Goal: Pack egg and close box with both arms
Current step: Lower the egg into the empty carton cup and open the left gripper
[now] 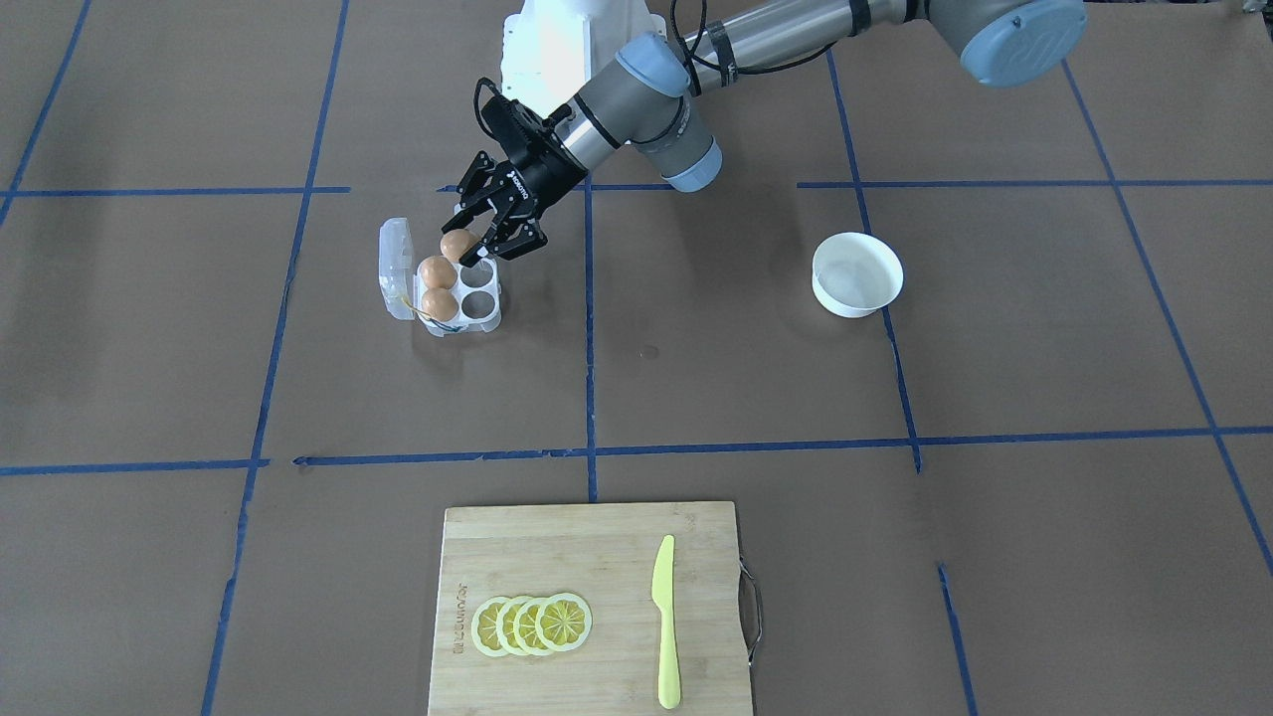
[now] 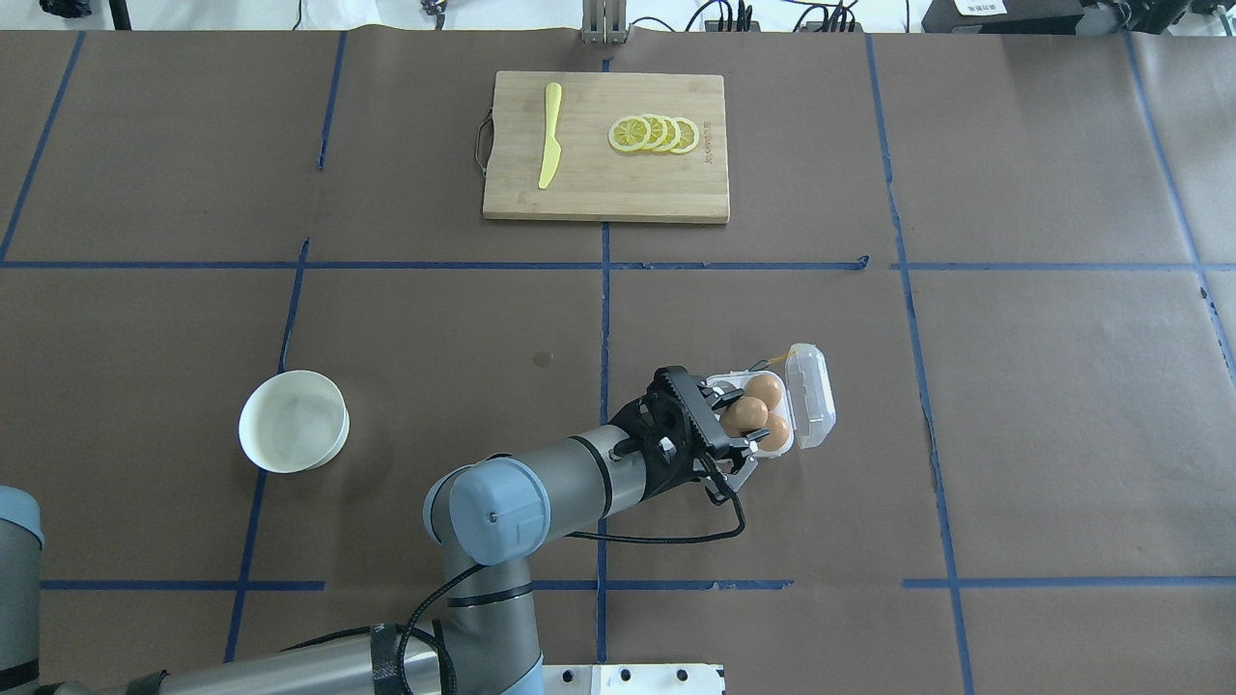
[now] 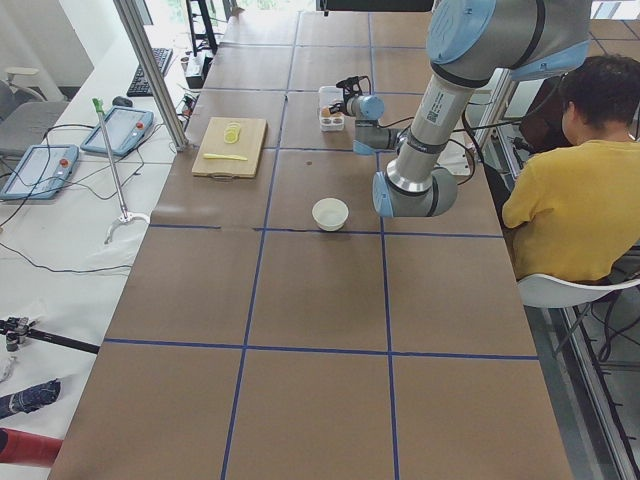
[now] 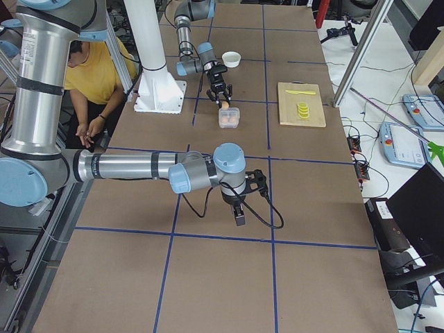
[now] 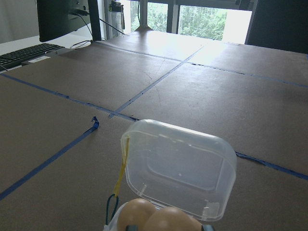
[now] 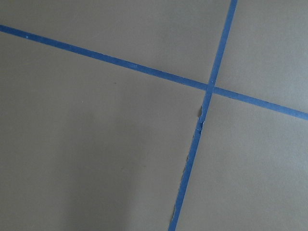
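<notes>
Clear plastic, smooth shell, matt paper.
The box (image 1: 396, 265) was clear, glossy plastic; the egg (image 1: 457, 244) had a smooth brown shell. Matt brown paper (image 1: 1034, 328) with blue tape (image 1: 589, 348) covered the worktop (image 1: 756, 378); the cutting board (image 1: 557, 547) was pale wood, the bowl (image 1: 848, 305) smooth white.

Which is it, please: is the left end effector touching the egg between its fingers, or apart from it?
Touching. The front-facing view shows the egg pinched in the left end effector, raised above the box.

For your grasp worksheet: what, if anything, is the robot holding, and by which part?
The left gripper holds the egg by its sides, above the box. The right gripper holds nothing visible.
</notes>
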You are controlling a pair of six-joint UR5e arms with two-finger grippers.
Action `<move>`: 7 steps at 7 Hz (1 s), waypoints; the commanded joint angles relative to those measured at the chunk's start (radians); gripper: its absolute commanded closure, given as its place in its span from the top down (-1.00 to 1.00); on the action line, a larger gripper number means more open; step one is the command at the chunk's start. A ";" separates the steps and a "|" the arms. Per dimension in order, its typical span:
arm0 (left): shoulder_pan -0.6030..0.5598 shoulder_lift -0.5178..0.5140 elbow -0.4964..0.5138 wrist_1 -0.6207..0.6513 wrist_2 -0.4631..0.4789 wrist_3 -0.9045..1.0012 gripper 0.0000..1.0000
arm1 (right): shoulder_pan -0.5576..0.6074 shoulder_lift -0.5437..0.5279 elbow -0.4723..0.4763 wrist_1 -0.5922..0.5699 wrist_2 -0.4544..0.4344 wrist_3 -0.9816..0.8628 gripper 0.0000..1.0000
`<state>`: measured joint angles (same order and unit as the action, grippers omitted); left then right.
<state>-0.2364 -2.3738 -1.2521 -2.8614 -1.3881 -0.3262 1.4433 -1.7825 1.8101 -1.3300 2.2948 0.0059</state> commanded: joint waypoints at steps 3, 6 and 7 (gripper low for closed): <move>-0.001 -0.001 0.000 0.001 0.011 -0.002 -0.09 | 0.000 0.000 0.000 0.000 0.000 0.000 1.00; -0.003 -0.001 0.000 0.001 0.011 -0.002 0.16 | 0.000 0.000 -0.002 0.000 0.000 -0.001 1.00; -0.001 -0.001 0.000 0.001 0.011 -0.004 0.31 | 0.000 0.000 -0.002 0.000 0.000 0.000 1.00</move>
<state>-0.2385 -2.3746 -1.2518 -2.8608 -1.3775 -0.3286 1.4435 -1.7825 1.8091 -1.3300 2.2949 0.0055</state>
